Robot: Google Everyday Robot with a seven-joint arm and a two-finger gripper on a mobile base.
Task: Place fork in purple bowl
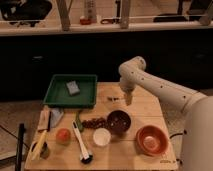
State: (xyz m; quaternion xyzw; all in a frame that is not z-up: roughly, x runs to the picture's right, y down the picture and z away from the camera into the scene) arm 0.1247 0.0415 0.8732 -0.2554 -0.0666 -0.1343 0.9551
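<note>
Hanging from the bent arm, the hand (128, 98) points straight down over the back half of the desk (150, 107), behind the purple bowl (120, 131) and slightly to its right. I cannot tell whether the hand is spread, pressed together or pinching anything.

Fork (114, 98): judged to be the small thin dark mark lying on the wood just left of the hand, but this is not certain. If so, it lies flat, apart from the bowl, between the green tray (60, 101) and the hand.

Judgement: the task is at the pick stage, with nothing placed yet. The straight-down wrist suits taking a flat, thin thing from above.

The purple bowl stands upright near the middle of the desk with its mouth up, so a release from above should do. It is only a short way forward of the fork.

Neighbours: a white cup (102, 136) sits just left and in front of the purple bowl, and an orange bowl (150, 129) sits near it, right and in front.

Risks: thin metal flat on wood offers little to grip and may slide. The orange bowl is larger and near, so the aim must be kept on the darker one.
</note>
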